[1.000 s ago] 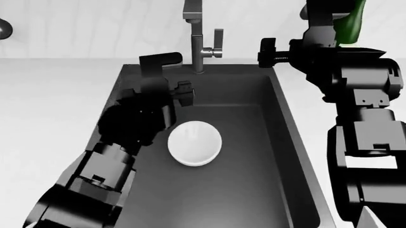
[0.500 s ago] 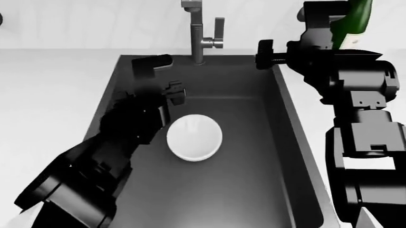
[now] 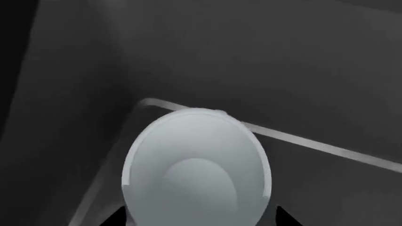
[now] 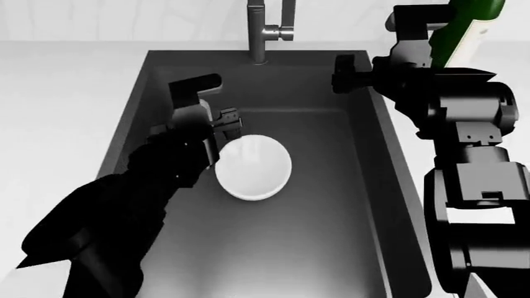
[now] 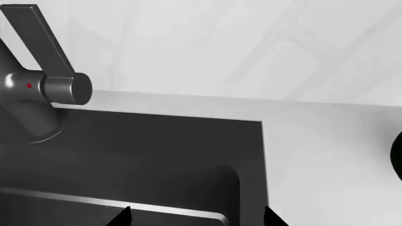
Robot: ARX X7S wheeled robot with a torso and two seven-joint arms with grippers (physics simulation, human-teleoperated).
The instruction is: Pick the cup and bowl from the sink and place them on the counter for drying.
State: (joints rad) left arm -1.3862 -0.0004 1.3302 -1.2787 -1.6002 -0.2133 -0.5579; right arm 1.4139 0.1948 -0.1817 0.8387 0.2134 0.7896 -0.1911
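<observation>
Left gripper (image 4: 217,127) hangs low inside the sink (image 4: 331,205), just beside the bowl's (image 4: 253,167) left rim. In the left wrist view its two dark fingertips (image 3: 116,217) stand apart on either side of the cup, clearly spread and holding nothing. Whether they touch the rim I cannot tell. The bowl sits upright on the sink floor, near the middle, white and hollow side up. The cup shows in the left wrist view. Right gripper (image 4: 344,73) hovers over the sink's far right corner, near the faucet (image 4: 263,31); its fingertips (image 5: 122,217) are parted with nothing between them. Behind that arm a green bottle (image 4: 463,28) stands on the counter (image 4: 58,99).
</observation>
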